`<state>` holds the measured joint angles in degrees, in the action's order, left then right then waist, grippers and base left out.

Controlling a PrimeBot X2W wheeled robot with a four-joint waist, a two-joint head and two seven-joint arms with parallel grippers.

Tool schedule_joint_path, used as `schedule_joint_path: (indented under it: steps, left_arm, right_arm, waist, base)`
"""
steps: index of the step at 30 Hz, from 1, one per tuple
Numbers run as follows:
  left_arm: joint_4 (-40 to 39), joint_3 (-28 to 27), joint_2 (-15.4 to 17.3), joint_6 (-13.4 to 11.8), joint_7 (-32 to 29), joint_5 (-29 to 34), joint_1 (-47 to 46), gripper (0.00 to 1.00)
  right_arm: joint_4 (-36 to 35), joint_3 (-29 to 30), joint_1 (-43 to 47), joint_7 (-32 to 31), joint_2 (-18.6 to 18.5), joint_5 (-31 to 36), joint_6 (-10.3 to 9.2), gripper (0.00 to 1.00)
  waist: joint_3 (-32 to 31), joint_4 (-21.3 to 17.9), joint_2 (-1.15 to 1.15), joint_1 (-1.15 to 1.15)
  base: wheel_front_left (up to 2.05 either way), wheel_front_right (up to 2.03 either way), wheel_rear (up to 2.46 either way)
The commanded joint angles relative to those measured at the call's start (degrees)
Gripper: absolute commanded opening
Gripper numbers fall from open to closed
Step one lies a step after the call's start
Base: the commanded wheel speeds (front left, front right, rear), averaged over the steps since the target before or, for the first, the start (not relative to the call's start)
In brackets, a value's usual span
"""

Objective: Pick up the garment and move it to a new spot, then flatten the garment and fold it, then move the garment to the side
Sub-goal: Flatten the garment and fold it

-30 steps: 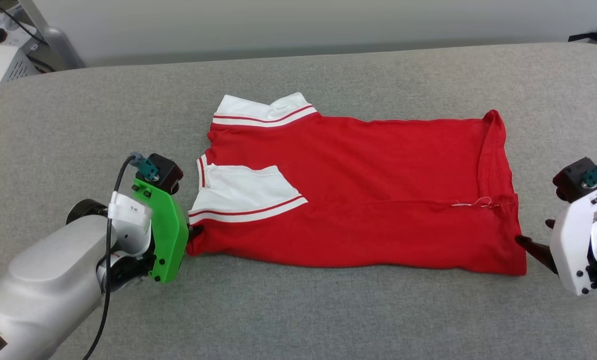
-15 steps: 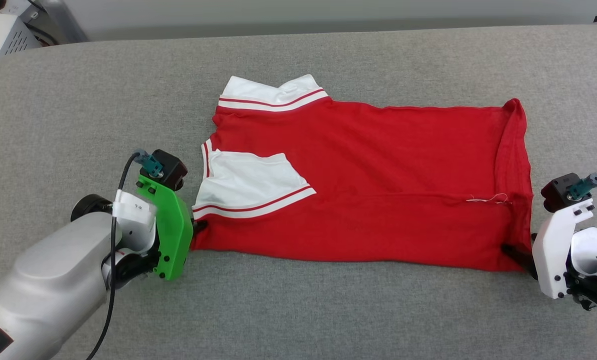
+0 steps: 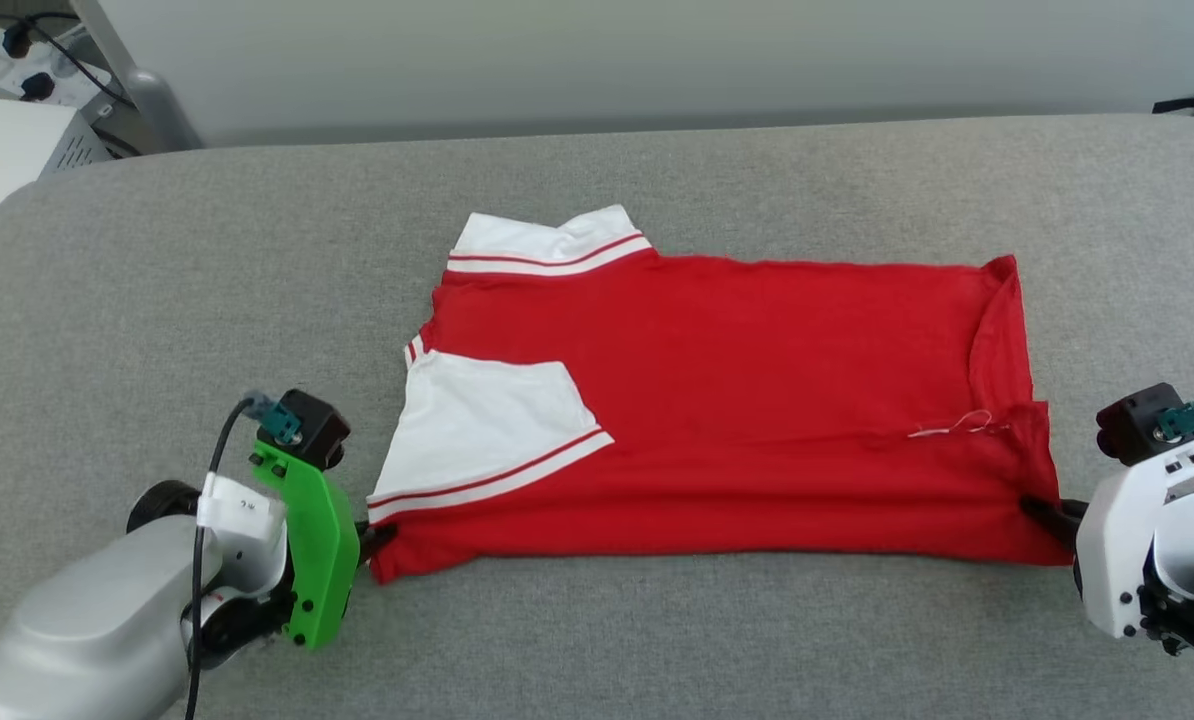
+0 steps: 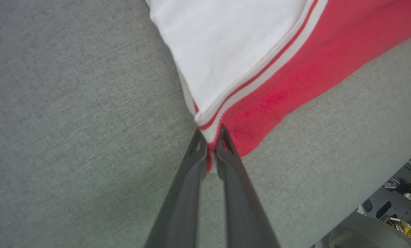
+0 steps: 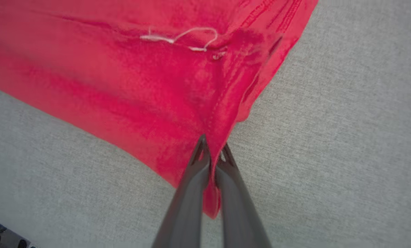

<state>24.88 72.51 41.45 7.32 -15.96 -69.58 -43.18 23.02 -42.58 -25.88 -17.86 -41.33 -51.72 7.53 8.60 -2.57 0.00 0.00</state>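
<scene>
Where the left pincer (image 4: 210,136) meets the cloth, its two long dark fingers are pressed almost together. They nip a sliver of red fabric and striped trim at the near left corner of the garment (image 3: 757,400). At the other end, the right pincer (image 5: 213,146) is drawn just as narrow, with a fold of red hem caught between its tips at the near right corner.

Behind the left pincer sits a bright green wrist housing (image 3: 317,540) with a black cable looping off it, joined to a grey forearm (image 3: 87,630). Behind the right pincer is a white wrist housing (image 3: 1122,560).

Between the two grips, the garment lies flat and lengthwise across the middle of the table (image 3: 657,640), collar end to the left and hem to the right. It is a red T-shirt. One white sleeve (image 3: 487,420) is folded inward over the red body at the near left, edged with red-and-white stripes. The other sleeve (image 3: 547,240) pokes out at the far left edge. A loose white thread (image 3: 952,425) curls on the red cloth close to the right hem, at the end of a faint lengthwise crease.

Grey woven fabric covers the table. Beyond its far left corner stand a white box (image 3: 7,150) and some black cables, against a pale wall.
</scene>
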Motion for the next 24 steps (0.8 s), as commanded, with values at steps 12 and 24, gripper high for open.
schedule_joint_path:
  steps: [12, 24]
  left_arm:
    - [-9.47, 0.30, 6.82, -3.98, 1.93, -1.46, 9.64, 0.00]
    - [-1.23, 0.08, 2.05, -3.29, 2.65, -1.29, 9.76, 0.38]
  right_arm:
    - [-9.73, 6.34, 12.72, 1.20, -5.18, -1.47, -0.04, 0.00]
    - [-0.62, 8.71, 12.28, 1.50, 2.47, 0.51, -0.04, 1.00]
  waist:
    - [-4.11, 0.27, 0.00, 0.00]
    - [-1.22, 0.16, 0.00, 0.00]
  base:
    - [0.00, 0.00, 0.00]
    - [0.00, 0.00, 0.00]
